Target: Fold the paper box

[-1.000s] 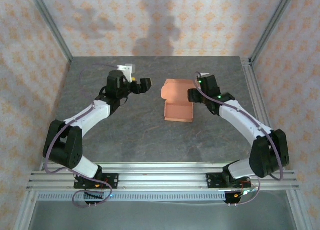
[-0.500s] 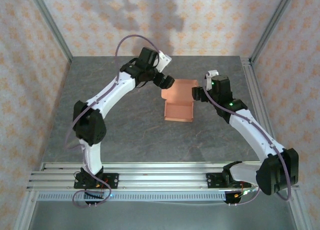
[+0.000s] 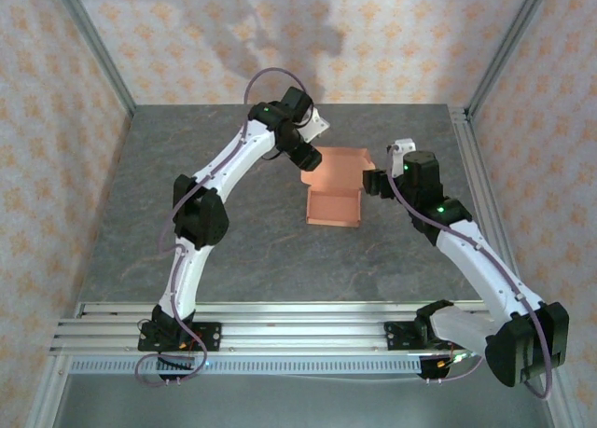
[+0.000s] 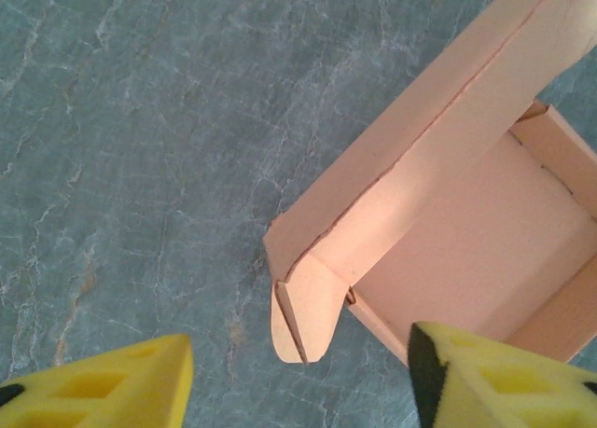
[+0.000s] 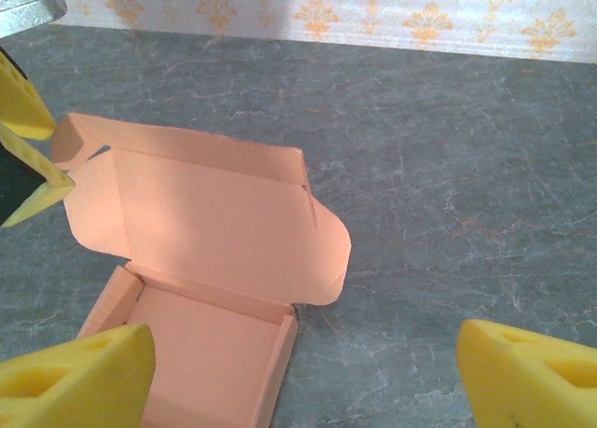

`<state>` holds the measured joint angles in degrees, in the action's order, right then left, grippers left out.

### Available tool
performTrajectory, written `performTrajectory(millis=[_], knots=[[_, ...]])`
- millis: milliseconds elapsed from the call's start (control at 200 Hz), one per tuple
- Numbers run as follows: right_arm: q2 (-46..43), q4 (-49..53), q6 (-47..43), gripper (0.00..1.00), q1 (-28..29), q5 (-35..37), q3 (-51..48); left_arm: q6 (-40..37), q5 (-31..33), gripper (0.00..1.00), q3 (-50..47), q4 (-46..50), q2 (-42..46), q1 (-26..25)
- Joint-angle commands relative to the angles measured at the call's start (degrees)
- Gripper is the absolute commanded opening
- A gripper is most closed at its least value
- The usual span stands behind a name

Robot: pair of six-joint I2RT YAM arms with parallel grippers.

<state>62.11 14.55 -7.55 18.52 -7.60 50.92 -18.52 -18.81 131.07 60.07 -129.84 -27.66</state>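
The paper box (image 3: 333,207) is salmon-orange and lies mid-table, an open shallow tray with its lid (image 3: 338,165) spread flat behind it. My left gripper (image 3: 308,159) hovers at the lid's far left corner. In the left wrist view its yellow fingers (image 4: 103,381) stand apart on either side of the rounded corner flap (image 4: 303,316) without touching it, so the left gripper (image 4: 298,391) is open. My right gripper (image 3: 373,181) is open at the box's right side. In the right wrist view the right gripper (image 5: 303,381) spans the tray's right wall (image 5: 280,353) and bare table, beside the lid's rounded right flap (image 5: 317,251).
The grey stone-look table (image 3: 233,232) stretches around the box. Metal frame posts and patterned walls bound it at the back and sides (image 3: 466,111). An aluminium rail (image 3: 298,330) carries both arm bases at the near edge. The left gripper's fingers (image 5: 23,139) show beside the lid in the right wrist view.
The left arm has swung from left of the box, reaching out to the lid's far left corner. The right gripper has shifted slightly rightward. The box has not moved.
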Motion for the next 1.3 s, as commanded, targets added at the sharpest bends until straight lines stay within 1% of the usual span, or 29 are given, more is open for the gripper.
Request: performTrajectory(millis=[0,60,250,505,601,651,716,771,921,991,1096,1146,1221,1296], knots=[[-1.15,0.44,0.65,0.84,-0.4,-0.75,-0.64,-0.62,0.96,0.58,2.67,4.18,-0.93,0.23],[-1.3,0.62,0.68,0.84,-0.33,-0.88,-0.56,-0.46,0.47,0.53,3.42,4.51,-1.49,0.28],[-1.02,0.58,1.2,0.84,-0.38,-1.1,-0.47,-0.17,1.31,0.52,5.01,5.23,-3.7,0.33],[-1.09,1.09,1.56,0.84,-0.4,-1.09,-0.51,0.12,1.51,0.42,5.63,5.33,-4.99,0.43],[-1.2,1.23,1.49,0.84,-0.36,0.21,-0.38,0.11,1.62,0.34,5.69,5.24,-5.08,0.44],[-1.28,1.31,1.25,0.84,-0.33,0.66,-0.23,-0.01,1.76,0.25,5.65,5.23,-5.16,0.57],[-1.29,1.45,1.11,0.84,-0.34,0.94,0.06,0.01,1.51,0.18,5.66,5.32,-5.16,0.51],[-1.2,1.57,1.1,0.84,-0.36,0.83,0.21,0.07,1.19,0.14,5.69,5.41,-5.12,0.6],[-0.42,1.52,1.63,0.84,-0.34,0.51,0.74,-0.06,0.28,0.12,5.19,5.47,-4.48,0.67],[0.32,1.79,1.87,0.84,-0.34,0.58,1.34,-0.33,0.15,0.08,4.35,4.93,-3.88,0.63],[2.17,3.08,2.04,0.84,-0.41,1.3,2.96,-0.57,-0.02,0.08,3.41,4.52,-3.21,0.67],[3.08,3.61,2.01,0.84,-0.46,1.64,3.78,-0.69,-0.13,0.0,3.18,4.61,-3.05,0.72],[4.54,4.16,1.31,0.84,-0.89,1.67,4.99,-0.88,-0.3,0.0,2.75,4.84,-2.8,0.72],[6.54,4.9,0.31,0.83,-2.5,-0.19,6.94,-0.86,-0.45,0.0,0.97,3.94,-1.8,0.76]])
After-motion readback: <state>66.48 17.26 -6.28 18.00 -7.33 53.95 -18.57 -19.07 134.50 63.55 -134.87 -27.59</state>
